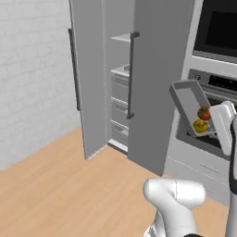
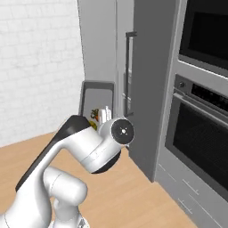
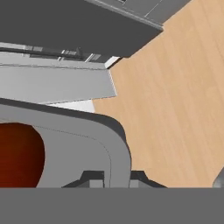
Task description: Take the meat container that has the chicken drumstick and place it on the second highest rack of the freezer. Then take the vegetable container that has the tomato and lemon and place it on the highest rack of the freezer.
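Observation:
My gripper [image 1: 214, 131] is shut on the near rim of the vegetable container [image 1: 187, 102], a dark-grey tray held steeply tilted in front of the oven. The red tomato [image 1: 203, 112] and yellow lemon [image 1: 200, 125] lie against its lower end. In the hand view the tray's rim [image 3: 117, 140] runs between my fingertips [image 3: 93, 178], and the tomato [image 3: 19, 153] looms at the left. The freezer [image 1: 118, 92] stands open to the left of the tray. Its highest rack [image 1: 122, 38] is bare, and a pale low shape lies on the rack below [image 1: 121, 71]. The meat container and drumstick cannot be made out.
The freezer's open door [image 1: 88, 78] swings out on the left; a closed grey door with a dark handle [image 1: 132, 74] stands between freezer and oven [image 1: 217, 32]. White brick wall [image 1: 32, 69] on the left, wooden floor [image 1: 69, 185] below. My arm's wrist [image 2: 120, 131] sits near the tray [image 2: 98, 95].

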{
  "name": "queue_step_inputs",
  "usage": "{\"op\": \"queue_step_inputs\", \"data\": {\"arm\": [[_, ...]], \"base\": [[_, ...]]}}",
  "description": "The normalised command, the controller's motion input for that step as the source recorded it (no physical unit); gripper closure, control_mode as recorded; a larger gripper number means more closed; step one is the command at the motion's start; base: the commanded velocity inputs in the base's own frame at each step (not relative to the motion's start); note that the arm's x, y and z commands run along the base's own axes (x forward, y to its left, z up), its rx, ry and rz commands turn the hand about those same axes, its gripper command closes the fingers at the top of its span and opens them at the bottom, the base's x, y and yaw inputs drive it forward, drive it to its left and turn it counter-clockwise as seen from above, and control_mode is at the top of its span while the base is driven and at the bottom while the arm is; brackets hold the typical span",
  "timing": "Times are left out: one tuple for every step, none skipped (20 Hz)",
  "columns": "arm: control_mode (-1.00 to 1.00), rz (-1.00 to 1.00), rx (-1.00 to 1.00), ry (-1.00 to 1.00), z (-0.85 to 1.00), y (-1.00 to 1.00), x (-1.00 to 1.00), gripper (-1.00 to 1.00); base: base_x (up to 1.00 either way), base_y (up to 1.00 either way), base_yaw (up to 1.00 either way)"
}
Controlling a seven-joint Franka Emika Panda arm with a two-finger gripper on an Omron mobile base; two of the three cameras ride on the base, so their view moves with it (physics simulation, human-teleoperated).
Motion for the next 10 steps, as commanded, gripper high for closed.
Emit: {"op": "queue_step_inputs", "data": {"arm": [[1.0, 0.0, 0.0, 0.0, 0.0, 0.0, 0.0, 1.0], [1.0, 0.0, 0.0, 0.0, 0.0, 0.0, 0.0, 1.0], [1.0, 0.0, 0.0, 0.0, 0.0, 0.0, 0.0, 1.0], [1.0, 0.0, 0.0, 0.0, 0.0, 0.0, 0.0, 1.0], [1.0, 0.0, 0.0, 0.0, 0.0, 0.0, 0.0, 1.0], [1.0, 0.0, 0.0, 0.0, 0.0, 0.0, 0.0, 1.0], [1.0, 0.0, 0.0, 0.0, 0.0, 0.0, 0.0, 1.0], [1.0, 0.0, 0.0, 0.0, 0.0, 0.0, 0.0, 1.0], [1.0, 0.0, 0.0, 0.0, 0.0, 0.0, 0.0, 1.0], [1.0, 0.0, 0.0, 0.0, 0.0, 0.0, 0.0, 1.0]], "base": [[0.44, 1.0, -0.02], [0.52, 1.0, -0.04], [0.64, 1.0, -0.13], [0.76, 1.0, -0.16], [0.85, 0.91, -0.23], [1.0, 0.74, -0.23], [1.0, 0.69, -0.27], [1.0, 0.65, -0.29], [1.0, 0.64, -0.31], [0.93, 0.44, -0.32]]}}
